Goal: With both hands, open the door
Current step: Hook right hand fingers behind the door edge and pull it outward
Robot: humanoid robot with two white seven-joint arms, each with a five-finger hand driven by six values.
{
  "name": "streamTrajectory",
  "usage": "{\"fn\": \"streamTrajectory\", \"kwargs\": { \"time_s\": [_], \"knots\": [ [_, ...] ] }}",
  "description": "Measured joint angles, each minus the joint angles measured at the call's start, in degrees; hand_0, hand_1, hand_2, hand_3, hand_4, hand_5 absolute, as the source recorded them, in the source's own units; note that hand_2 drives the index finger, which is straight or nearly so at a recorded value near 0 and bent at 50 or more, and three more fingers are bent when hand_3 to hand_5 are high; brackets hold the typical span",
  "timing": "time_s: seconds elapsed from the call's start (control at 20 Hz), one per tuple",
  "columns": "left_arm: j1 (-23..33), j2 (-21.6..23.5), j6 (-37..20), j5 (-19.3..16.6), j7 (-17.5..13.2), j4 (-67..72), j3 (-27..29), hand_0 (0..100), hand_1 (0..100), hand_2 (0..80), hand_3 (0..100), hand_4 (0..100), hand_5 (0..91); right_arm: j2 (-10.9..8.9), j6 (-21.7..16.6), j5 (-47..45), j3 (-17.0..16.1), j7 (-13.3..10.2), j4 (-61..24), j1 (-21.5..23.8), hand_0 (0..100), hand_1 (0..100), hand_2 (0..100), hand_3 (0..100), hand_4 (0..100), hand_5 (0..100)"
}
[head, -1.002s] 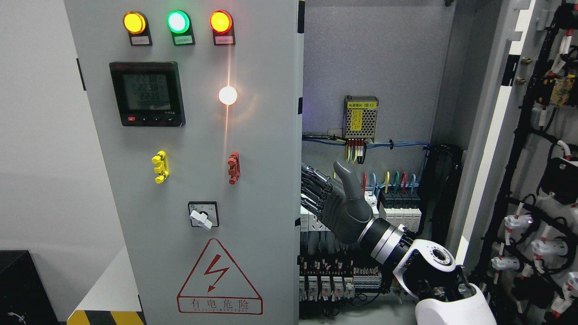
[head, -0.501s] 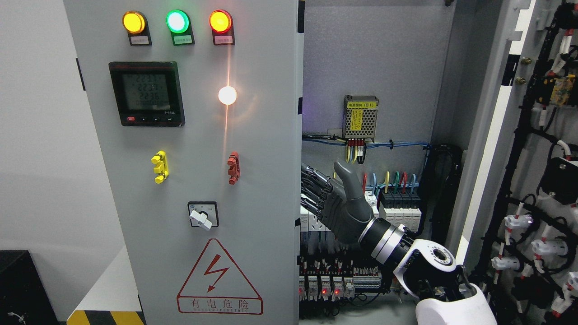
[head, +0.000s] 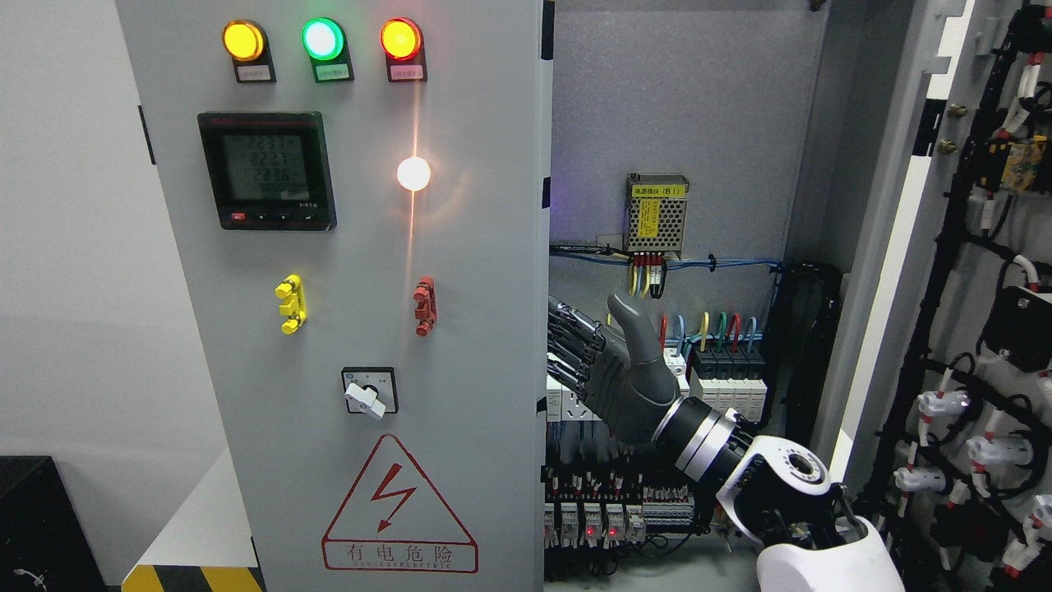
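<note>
The right hand (head: 612, 374) is reaching with fingers (head: 567, 349) spread, touching the upright edge of the left door (head: 460, 329) just to their left

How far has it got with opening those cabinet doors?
The right door already looks done: it stands swung wide, its wired inner face showing. In hand is the left door: the right hand reaches behind its free edge, fingers out of sight there, thumb up. Left to do: swing that door open. No second arm shows.
</note>
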Motion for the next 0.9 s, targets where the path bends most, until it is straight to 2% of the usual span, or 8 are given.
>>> {"fn": "streamTrajectory", "kwargs": {
  "time_s": [0.15,0.2,0.9],
  "knots": [
    [-0.1,0.0,-0.1,0.0,0.0,0.0,0.0,0,0,0.0,0,0,0.0,0.07,0.9,0.0,4.8,0.9,0.0,0.2,0,0,0,0,0,0],
    [-0.1,0.0,-0.1,0.0,0.0,0.0,0.0,0,0,0.0,0,0,0.0,0.0,0.9,0.1,3.9,0.9,0.0,0.1,0,0,0,0,0,0],
    [-0.4,0.0,-0.2,0.0,-0.1,0.0,0.0,0,0,0.0,0,0,0.0,0.17,0.9,-0.4,2.0,0.3,-0.5,1.0,0,0,0,0,0,0]
  ]
}}
